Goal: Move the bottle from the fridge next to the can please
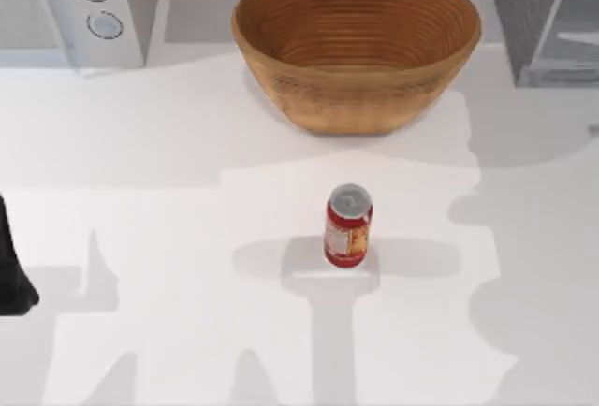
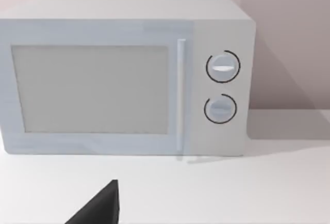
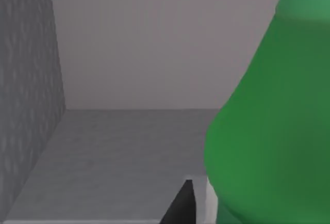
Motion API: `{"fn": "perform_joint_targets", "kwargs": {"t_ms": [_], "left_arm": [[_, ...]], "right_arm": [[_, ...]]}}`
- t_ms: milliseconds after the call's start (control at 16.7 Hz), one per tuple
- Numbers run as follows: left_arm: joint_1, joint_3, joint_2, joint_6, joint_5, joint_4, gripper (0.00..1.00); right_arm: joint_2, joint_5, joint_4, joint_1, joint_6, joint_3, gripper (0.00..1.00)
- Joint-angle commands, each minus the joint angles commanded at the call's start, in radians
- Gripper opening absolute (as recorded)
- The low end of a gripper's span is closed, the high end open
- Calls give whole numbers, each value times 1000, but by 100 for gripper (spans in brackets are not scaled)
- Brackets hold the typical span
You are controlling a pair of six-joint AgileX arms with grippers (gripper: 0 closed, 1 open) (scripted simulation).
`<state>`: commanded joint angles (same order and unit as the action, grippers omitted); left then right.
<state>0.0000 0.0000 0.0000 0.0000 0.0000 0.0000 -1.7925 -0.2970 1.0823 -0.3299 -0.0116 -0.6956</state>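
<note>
So the bottle (image 3: pixel 268 131) is out in front of the fridge (image 1: pixel 547 22), which is at the back right corner of the table (image 1: pixel 168 200); in the right wrist view its green body looms very close, with the grey speckled wall and floor of the compartment behind it. A dark fingertip of the right tool (image 3: pixel 180 206) pokes in just beside the base of the bottle, but honestly I can't tell if the tool is wide, narrow or already squeezing anything. The left tool (image 2: pixel 100 206) is parked at the left edge of the table facing the white microwave (image 2: pixel 124 79), and I can't tell its state either. Handling-wise, I'd guess a plastic soda bottle is light, a bit squishy and smooth, so it could slip or tip since it's tall. I'd hold it around the straight lower body, below where it tapers, not the neck. The can (image 1: pixel 348 225) stands upright mid-table in front of the wicker basket (image 1: pixel 356 46), with free room beside it.
</note>
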Motion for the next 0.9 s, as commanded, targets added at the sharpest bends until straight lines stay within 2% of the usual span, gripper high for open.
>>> {"fn": "perform_joint_targets", "kwargs": {"t_ms": [420,540,720,900], "left_arm": [[0,0,0,0,0,0,100],[0,0,0,0,0,0,100],[0,0,0,0,0,0,100],[0,0,0,0,0,0,100]], "right_arm": [[19,-3,14,2,-2,27,0],[9,30,39,35,-6,39,0],[-18,155,115,163,-18,90,0],[-43,350,212,372,-28,172,0]]}}
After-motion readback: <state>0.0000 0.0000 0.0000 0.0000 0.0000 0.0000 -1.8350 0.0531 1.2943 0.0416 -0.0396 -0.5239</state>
